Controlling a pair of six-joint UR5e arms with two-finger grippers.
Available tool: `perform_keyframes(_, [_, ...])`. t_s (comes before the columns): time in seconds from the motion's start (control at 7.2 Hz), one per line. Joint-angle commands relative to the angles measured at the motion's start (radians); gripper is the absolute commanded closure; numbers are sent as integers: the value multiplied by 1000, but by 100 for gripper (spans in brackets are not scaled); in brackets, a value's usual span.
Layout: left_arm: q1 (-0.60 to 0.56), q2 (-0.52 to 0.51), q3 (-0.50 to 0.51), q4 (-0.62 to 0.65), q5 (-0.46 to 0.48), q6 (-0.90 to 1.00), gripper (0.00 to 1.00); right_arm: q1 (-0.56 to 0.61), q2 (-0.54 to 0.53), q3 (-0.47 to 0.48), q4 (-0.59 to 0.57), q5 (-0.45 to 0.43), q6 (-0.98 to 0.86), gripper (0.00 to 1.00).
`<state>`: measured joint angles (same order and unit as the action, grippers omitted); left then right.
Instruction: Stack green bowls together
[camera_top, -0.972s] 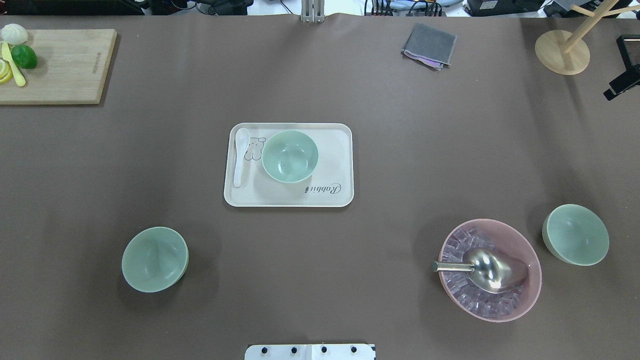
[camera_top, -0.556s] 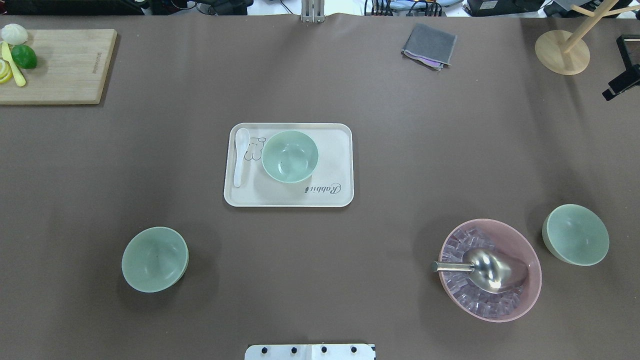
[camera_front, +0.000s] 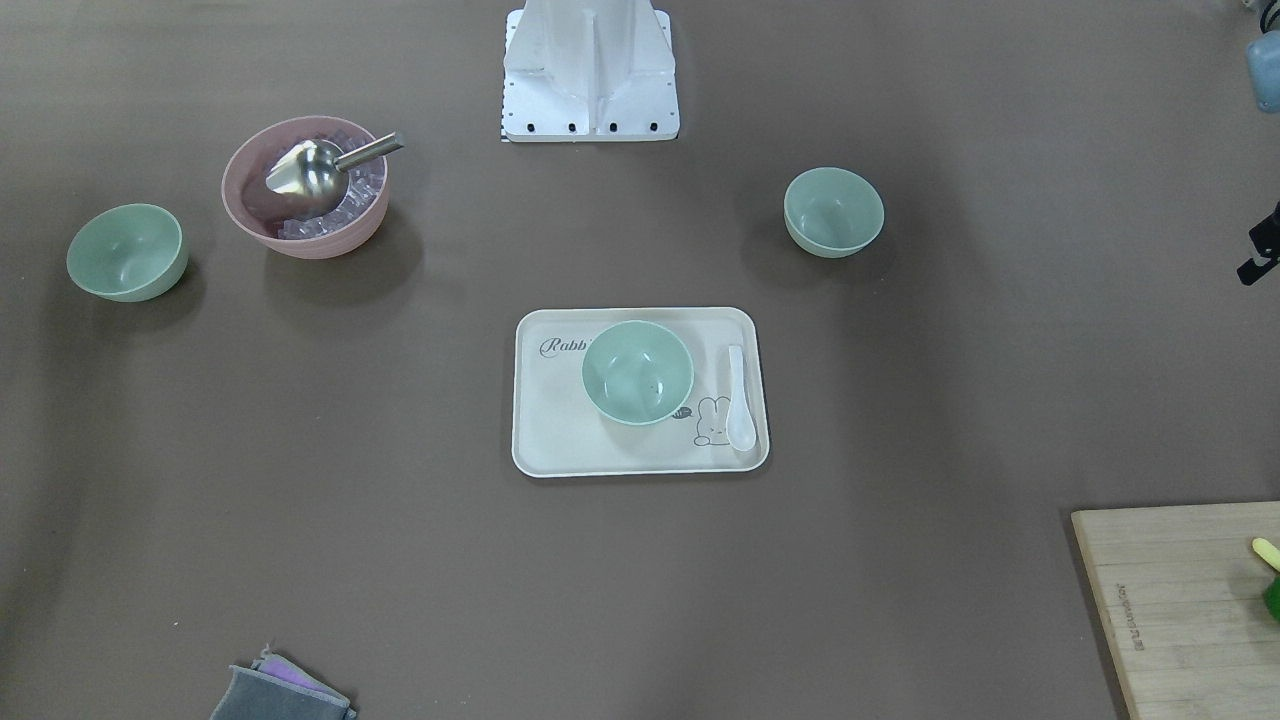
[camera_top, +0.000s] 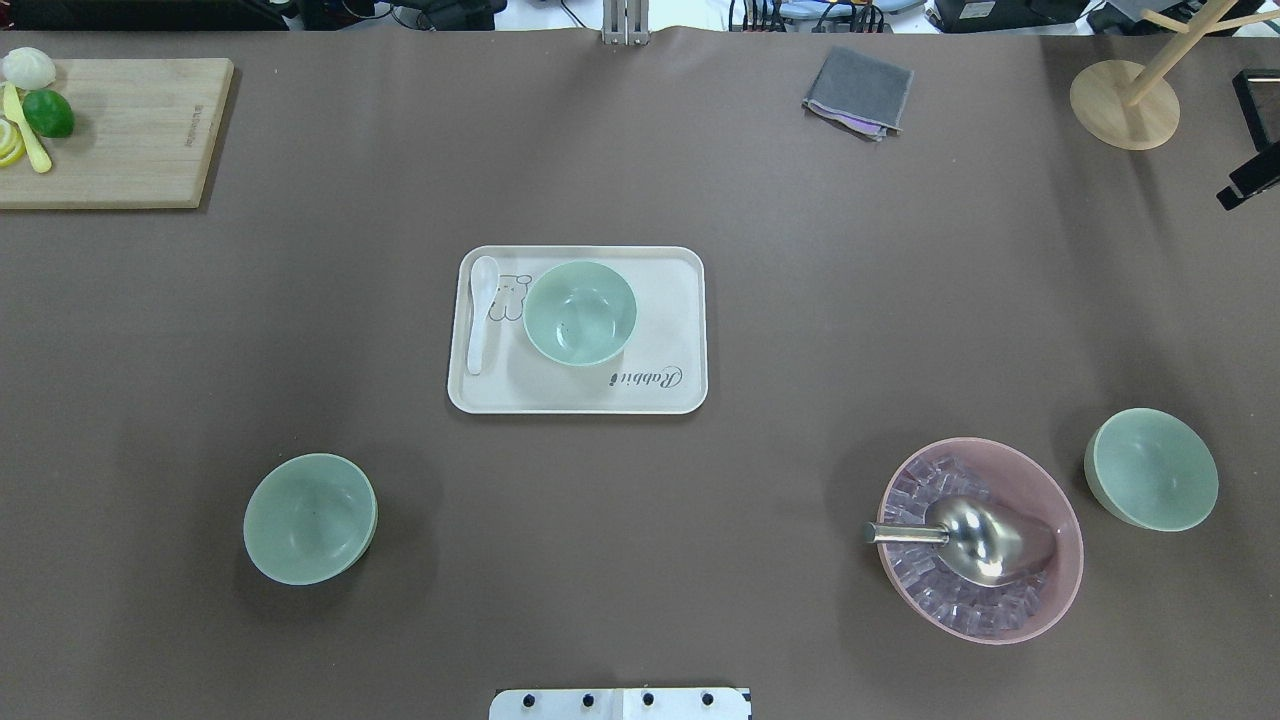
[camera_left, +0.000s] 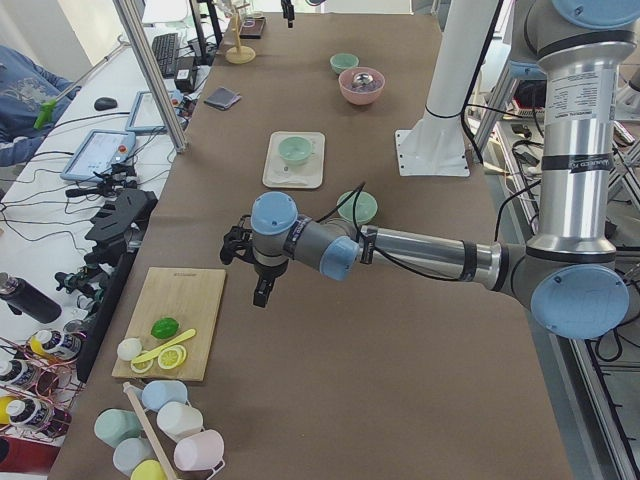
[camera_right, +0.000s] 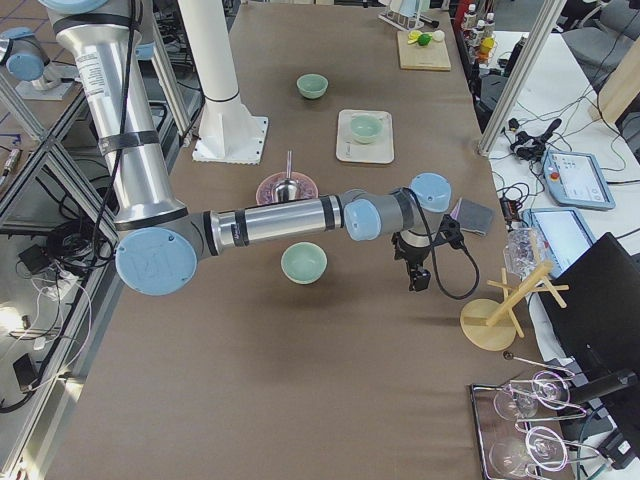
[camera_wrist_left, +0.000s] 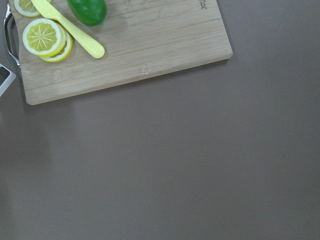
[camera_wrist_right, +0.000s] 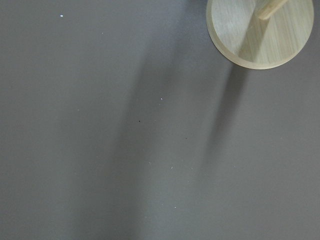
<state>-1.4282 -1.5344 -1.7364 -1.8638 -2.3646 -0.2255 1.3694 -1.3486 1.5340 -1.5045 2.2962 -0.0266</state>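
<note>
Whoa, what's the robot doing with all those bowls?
Nothing is being held yet. The three green bowls sit apart: the tray bowl on the tray, the left bowl alone on the robot's left side, and the right bowl beside the pink bowl of ice. The left fingers hang near the cutting board, and the right fingers near the wooden stand, both away from the bowls. None are stacked.
</note>
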Motion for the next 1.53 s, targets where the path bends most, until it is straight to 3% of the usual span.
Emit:
perform_keyframes(0.0, [0, 9, -18, 2, -1, -41, 2, 0, -26, 2, 59, 2, 4, 0])
perform_keyframes(0.28, [3, -4, -14, 3, -1, -49, 2, 0, -41, 8, 95, 35, 20, 0])
perform_keyframes(0.83, [105, -12, -58, 2, -1, -254, 6, -87, -130, 56, 341, 45, 405, 0])
perform_keyframes(1.11, [188, -36, -107, 2, 2, -427, 7, -180, -303, 249, 342, 39, 470, 0])
perform_keyframes(1.39, [268, -85, -117, 2, 4, -548, 7, -254, -406, 311, 346, 31, 459, 6])
